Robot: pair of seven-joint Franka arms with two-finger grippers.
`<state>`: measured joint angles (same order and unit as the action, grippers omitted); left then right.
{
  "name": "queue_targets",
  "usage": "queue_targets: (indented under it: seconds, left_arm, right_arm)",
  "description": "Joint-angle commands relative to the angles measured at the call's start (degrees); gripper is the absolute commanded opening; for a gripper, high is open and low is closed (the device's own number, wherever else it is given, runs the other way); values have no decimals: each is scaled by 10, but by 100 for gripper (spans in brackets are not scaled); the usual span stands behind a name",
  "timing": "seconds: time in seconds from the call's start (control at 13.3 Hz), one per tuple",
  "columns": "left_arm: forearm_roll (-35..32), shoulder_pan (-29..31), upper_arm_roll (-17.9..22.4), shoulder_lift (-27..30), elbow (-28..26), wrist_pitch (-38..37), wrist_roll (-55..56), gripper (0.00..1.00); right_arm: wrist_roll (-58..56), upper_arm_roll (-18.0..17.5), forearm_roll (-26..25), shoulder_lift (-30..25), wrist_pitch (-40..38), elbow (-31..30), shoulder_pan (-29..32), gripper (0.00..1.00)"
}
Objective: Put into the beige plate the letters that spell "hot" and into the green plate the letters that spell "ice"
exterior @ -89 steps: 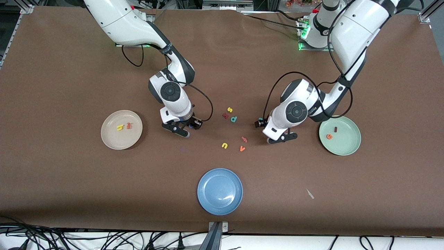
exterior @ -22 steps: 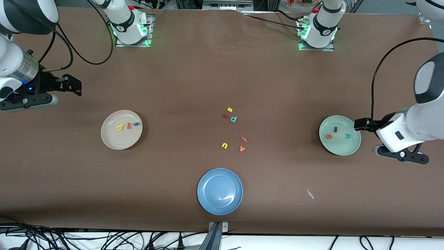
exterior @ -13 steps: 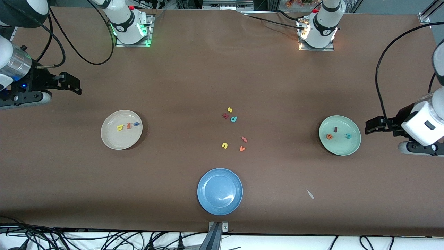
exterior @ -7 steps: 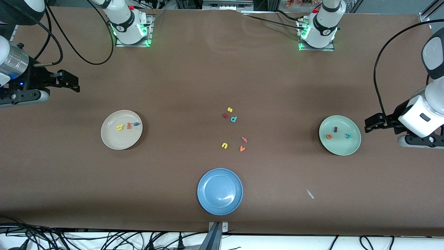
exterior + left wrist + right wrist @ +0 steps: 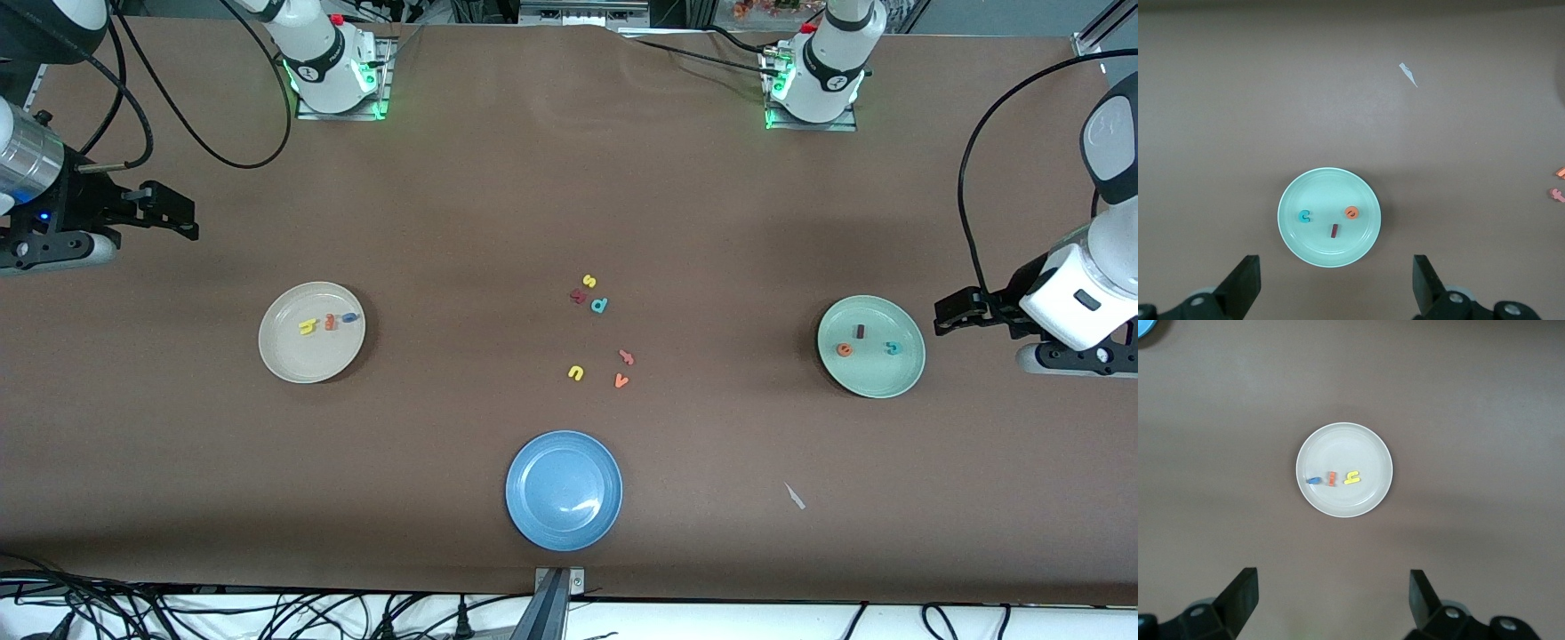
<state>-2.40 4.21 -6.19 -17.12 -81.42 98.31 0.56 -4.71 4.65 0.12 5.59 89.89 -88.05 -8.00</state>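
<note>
You can see that the sorting looks finished. The beige plate (image 5: 311, 332) lies toward the right arm's end of the table and holds the yellow h (image 5: 308, 327), the orange t (image 5: 330, 322) and the blue o (image 5: 349, 316), side by side in a short row. The green plate (image 5: 871, 347) lies toward the left arm's end and holds the orange e (image 5: 844, 349), the dark red i (image 5: 860, 331) and the teal c (image 5: 893, 348), a little apart from each other.

The right gripper (image 5: 1331, 600) hangs high above the table at its own end, and the left gripper (image 5: 1337, 283) hangs high at the edge of its end, beside the green plate. Both have the fingers spread wide and hold nothing.

If you must move a letter again, I judge it will be very light and soft, because it is foam, so it will bend under a strong squeeze and can stick to a pad or jump away. You should pinch it across a thin stroke, with the fingers coming straight down. The i is the one with a clear long axis: its bar runs from the robots' bases toward the front camera, so you close across the short width. The o seems to stand on its edge or lean against the t; I cannot tell which. The plates are stiff and probably smooth, so a letter may slide on them.

Near the table's middle the spare letters (image 5: 598, 305) lie well apart from both plates, with the blue plate (image 5: 564, 490) nearer to the front camera.
</note>
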Motion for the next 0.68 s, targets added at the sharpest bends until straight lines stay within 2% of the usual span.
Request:
queue_targets:
  seconds: [0.0,0.6]
  left_arm:
    - [-2,-1,-1,15,-16,-2,0,100]
    - [-2,0,-1,13,-20,-1,-9,100]
  right_arm:
    - [7,-1,13,9,-13,21,3,100]
    - [8,-1,13,9,-14,20,4,100]
